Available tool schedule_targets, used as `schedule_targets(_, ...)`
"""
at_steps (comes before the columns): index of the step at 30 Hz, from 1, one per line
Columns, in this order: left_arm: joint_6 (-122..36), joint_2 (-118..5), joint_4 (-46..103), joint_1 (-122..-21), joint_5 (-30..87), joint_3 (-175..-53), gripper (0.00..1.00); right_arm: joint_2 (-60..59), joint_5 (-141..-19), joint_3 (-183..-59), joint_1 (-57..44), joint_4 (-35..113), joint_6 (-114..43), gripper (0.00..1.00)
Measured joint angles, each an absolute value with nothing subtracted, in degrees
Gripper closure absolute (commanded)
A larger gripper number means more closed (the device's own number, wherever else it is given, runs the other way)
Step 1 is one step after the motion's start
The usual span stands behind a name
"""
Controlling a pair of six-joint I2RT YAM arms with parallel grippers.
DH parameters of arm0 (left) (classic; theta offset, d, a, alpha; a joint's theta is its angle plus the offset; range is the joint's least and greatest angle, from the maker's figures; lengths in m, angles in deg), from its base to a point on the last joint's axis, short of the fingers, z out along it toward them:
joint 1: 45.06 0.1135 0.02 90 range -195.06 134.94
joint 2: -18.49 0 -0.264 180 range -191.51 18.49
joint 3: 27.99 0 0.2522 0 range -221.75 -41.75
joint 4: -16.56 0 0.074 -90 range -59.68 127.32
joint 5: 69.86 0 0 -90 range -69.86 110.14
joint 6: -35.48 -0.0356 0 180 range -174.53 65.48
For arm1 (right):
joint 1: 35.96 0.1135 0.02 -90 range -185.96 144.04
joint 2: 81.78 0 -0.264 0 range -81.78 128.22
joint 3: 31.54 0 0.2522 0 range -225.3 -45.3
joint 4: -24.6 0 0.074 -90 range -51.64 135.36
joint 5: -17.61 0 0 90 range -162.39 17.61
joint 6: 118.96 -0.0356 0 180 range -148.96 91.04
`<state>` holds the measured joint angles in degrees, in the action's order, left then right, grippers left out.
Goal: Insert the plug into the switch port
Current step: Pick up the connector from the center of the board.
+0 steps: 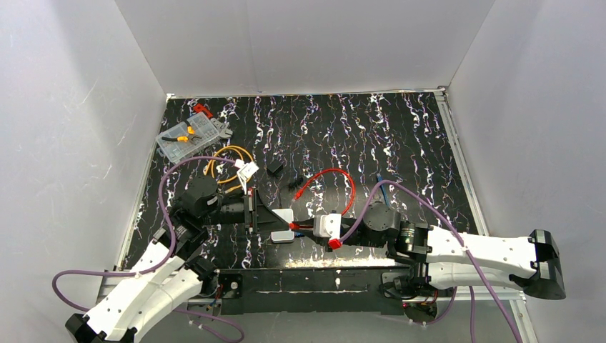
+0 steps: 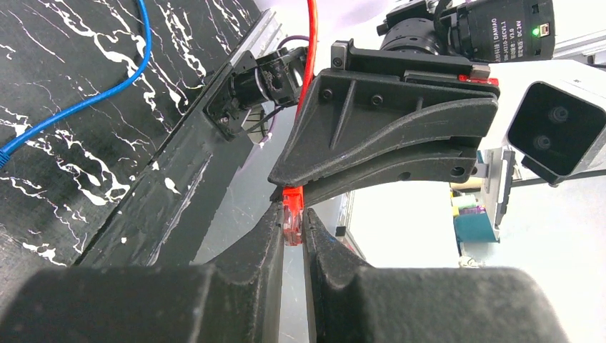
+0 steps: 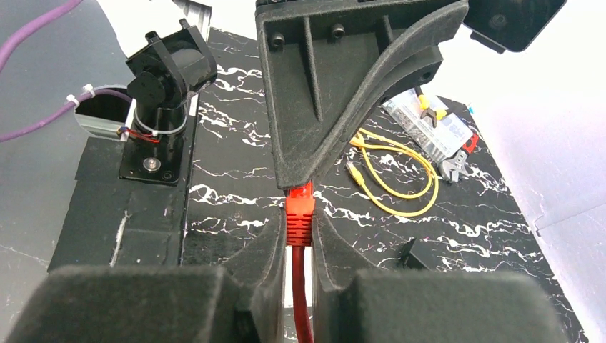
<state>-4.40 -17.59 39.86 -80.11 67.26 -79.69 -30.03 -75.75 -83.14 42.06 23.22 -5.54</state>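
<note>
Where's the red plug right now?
Centre of both wrist views: the plug is pinched in the left hand, with the right hand around its cable end.

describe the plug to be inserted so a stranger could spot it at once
Well above the black marbled table, near the front edge, the left tool and right tool meet tip to tip. Pinched there is the plug, a small red connector ending a red cable. The yellow cable and blue cable lie loose; only this one is held.

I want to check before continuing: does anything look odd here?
One thing: the left gripper and the right gripper both pinch the same red plug, nose to nose. Nothing looks spilled or damaged.
</note>
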Motion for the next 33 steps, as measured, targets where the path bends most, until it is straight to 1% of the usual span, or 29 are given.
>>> schedule_targets(1,-4.42,-17.59,39.92,-80.11,67.23,-79.69,1.00,-29.99,-75.64,-83.17,42.08,23.22,-5.58,0.99)
schedule_targets(2,-4.48,-17.59,39.99,-80.11,67.21,-79.69,0.97,-29.97,-75.57,-83.17,42.08,23.22,-5.60,0.99)
schedule_targets(4,-4.55,-17.61,40.12,-80.11,67.15,-79.69,0.79,-29.97,-75.53,-83.17,42.08,23.26,-5.58,0.99)
schedule_targets(6,-4.59,-17.63,40.38,-80.11,67.04,-79.69,0.66,-29.90,-75.46,-83.17,42.08,23.42,-5.45,0.99)
schedule_targets(7,-4.96,-17.61,40.47,-80.11,66.93,-79.71,0.55,-29.86,-75.35,-83.21,42.08,23.61,-5.36,0.99)
schedule_targets(9,-5.34,-17.54,40.89,-80.11,66.49,-79.75,0.41,-29.66,-74.90,-83.43,42.08,24.84,-4.99,0.99)
schedule_targets(11,-5.49,-17.39,41.30,-80.11,65.75,-79.84,0.24,-29.46,-73.91,-83.49,42.08,25.87,-4.62,0.99)
schedule_targets(12,-5.97,-17.28,41.56,-80.11,65.42,-79.95,0.13,-29.42,-73.17,-83.49,42.06,26.56,-4.34,0.99)
schedule_targets(13,-5.97,-17.17,42.28,-80.11,64.54,-80.30,0.05,-29.42,-72.53,-83.49,42.08,27.13,-3.99,0.99)
schedule_targets(14,-6.69,-17.13,42.88,-80.11,64.04,-80.56,0.02,-29.44,-71.84,-83.47,42.06,27.50,-3.42,0.99)
schedule_targets(20,-9.44,-16.15,48.58,-80.11,57.62,-82.81,0.02,-29.66,-68.73,-82.44,40.92,28.27,-1.36,0.99)
schedule_targets(26,-11.50,-16.08,56.71,-80.11,47.41,-83.07,0.02,-29.18,-68.97,-81.96,35.00,29.89,-1.60,0.99)
schedule_targets(30,-11.91,-18.75,61.61,-80.11,40.59,-83.03,0.02,-26.23,-66.92,-81.96,31.50,30.15,-1.63,0.99)
schedule_targets(33,-11.89,-20.39,62.50,-80.11,36.96,-81.96,0.02,-22.64,-64.60,-81.99,28.79,31.33,-2.17,0.99)
